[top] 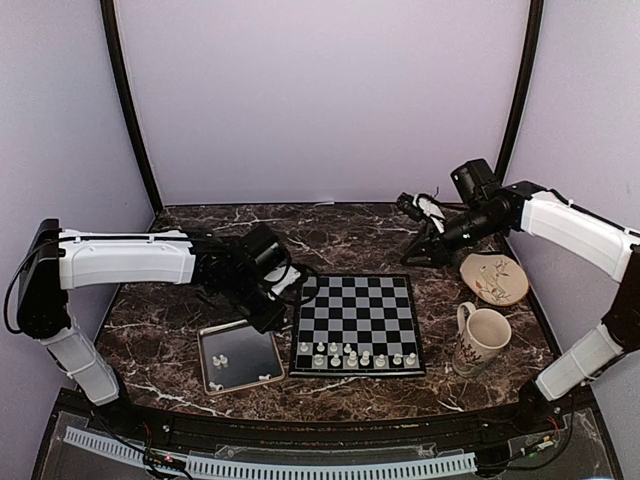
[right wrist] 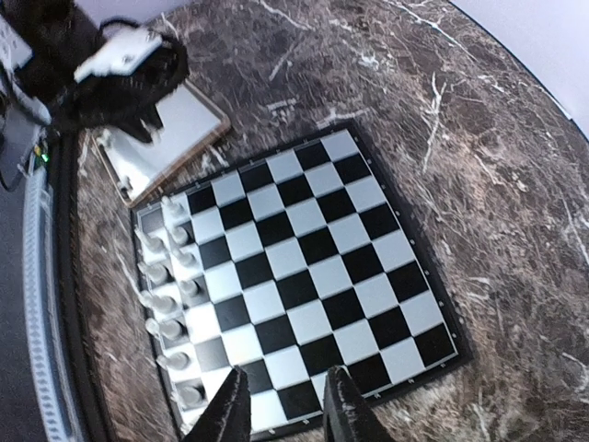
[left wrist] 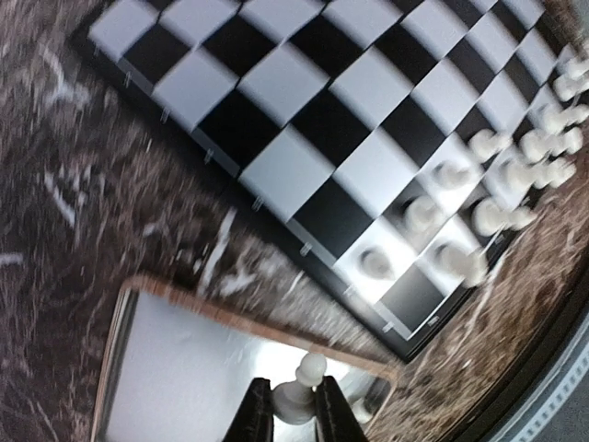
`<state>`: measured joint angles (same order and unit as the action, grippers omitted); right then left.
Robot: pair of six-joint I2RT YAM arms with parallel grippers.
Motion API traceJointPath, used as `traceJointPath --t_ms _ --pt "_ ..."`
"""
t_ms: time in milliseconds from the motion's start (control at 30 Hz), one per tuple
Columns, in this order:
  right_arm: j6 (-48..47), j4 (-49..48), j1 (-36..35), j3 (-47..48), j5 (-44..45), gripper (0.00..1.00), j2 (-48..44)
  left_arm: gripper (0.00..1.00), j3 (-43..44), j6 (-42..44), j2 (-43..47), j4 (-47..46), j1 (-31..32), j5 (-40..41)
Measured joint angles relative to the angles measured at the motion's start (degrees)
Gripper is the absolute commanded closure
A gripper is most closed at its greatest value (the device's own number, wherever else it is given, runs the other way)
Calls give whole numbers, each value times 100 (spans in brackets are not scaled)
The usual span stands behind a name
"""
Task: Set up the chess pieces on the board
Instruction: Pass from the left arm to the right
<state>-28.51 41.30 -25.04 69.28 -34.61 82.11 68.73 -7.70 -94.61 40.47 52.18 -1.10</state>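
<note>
Pawn (left wrist: 301,394) along L jaws, head outward

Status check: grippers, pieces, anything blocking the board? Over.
Left gripper shut on a pawn at the tray. Right gripper open, empty, by the board's far corner. Near two rows partly filled; spare pieces in tray. Mug right of board, apart.

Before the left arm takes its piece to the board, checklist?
1. Left hand grips piece: ok.
2. Piece upright: no.
3. Piece lifted off tray: ok.
4. Right hand out of the way: ok, open, empty, toward the board's right edge.
5. Way from tray to board: ok, nothing between.
6. Target square free: cannot tell, near rows are crowded.
</note>
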Motion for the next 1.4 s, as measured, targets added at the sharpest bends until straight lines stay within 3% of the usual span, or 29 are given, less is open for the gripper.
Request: traceJointPath --t_ms 233,500,900,1400 --pt "544 544 -66 1038 -1093 65 973 92 -87 -94 181 -2308 291 -597" --pt "828 1172 -498 1882 -1565 66 1919 91 -63 -278 -50 -3803 389 -922" --pt "1097 1303 -1084 2138 -1834 70 2135 90 66 -352 -269 -4129 404 -1056" --pt "1213 1274 -1134 2138 -1808 75 2315 89 66 -350 -271 -4124 435 -1084"
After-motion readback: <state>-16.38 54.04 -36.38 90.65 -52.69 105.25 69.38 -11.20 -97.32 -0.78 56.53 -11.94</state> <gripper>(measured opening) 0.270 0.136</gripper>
